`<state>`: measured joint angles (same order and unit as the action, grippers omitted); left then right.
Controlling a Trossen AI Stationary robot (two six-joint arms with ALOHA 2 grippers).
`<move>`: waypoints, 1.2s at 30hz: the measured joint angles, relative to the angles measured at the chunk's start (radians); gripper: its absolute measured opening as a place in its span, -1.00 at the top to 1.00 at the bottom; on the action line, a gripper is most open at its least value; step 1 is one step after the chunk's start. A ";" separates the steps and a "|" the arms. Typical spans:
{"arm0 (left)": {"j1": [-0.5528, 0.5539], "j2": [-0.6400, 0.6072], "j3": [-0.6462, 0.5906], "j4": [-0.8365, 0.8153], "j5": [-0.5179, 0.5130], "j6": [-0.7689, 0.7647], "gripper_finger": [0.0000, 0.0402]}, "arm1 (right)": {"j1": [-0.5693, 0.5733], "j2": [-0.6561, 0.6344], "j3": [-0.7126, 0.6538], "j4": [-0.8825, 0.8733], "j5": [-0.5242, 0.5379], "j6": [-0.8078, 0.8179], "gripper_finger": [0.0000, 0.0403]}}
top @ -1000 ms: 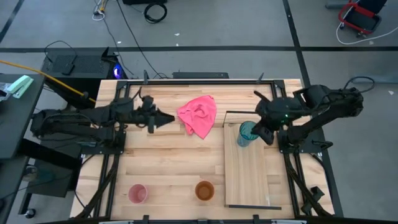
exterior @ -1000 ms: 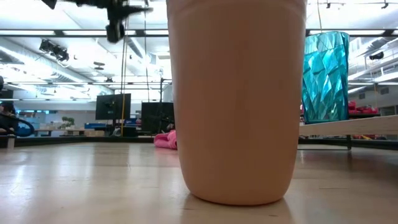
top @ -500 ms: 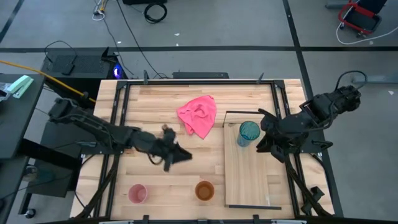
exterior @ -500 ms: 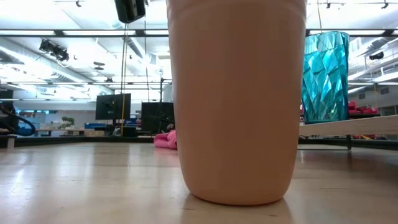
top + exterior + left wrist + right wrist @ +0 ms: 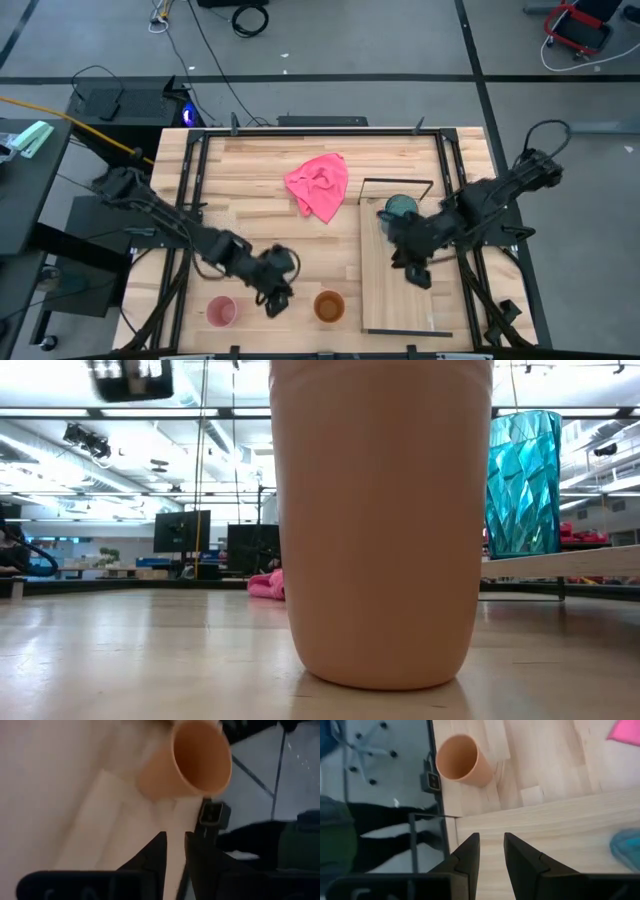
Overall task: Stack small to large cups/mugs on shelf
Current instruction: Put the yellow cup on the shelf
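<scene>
Taking the shelf as landmark: just beside its near corner stands the orange-brown cup, rigid, light and likely slick, best pinched across its rim. The left gripper hovers alongside it, fingers slightly parted and empty. Farther, the right gripper hangs over the shelf, likewise empty.

Both arms matte black w/ jointed segments, black cabling, slim tapered black fingers.

orange-brown cup top cropped, teal tumbler edge-cut
</scene>
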<state>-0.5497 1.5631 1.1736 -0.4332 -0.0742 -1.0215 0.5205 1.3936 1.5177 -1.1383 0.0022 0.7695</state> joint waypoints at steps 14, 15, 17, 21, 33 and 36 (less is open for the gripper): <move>-0.048 0.264 0.000 0.374 0.024 -0.145 0.63 | 0.008 0.148 0.000 0.013 -0.030 -0.087 0.52; -0.044 0.274 0.000 0.393 0.023 -0.147 0.63 | 0.009 0.151 0.000 0.017 -0.032 -0.091 0.52; -0.037 0.291 0.000 0.433 0.023 -0.151 0.62 | 0.016 0.153 0.000 0.022 -0.032 -0.093 0.52; -0.016 0.324 0.001 0.512 0.023 -0.146 0.61 | 0.016 0.153 0.000 0.044 -0.029 -0.093 0.52; 0.073 0.338 0.000 0.540 0.022 -0.097 0.60 | 0.005 0.151 -0.003 0.044 0.003 -0.100 0.52; 0.095 0.338 0.000 0.541 0.023 -0.071 0.60 | -0.004 0.151 -0.003 0.039 0.004 -0.100 0.52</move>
<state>-0.4542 1.9007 1.1740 0.1075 -0.0515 -1.0926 0.5169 1.5448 1.5146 -1.0991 0.0063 0.6693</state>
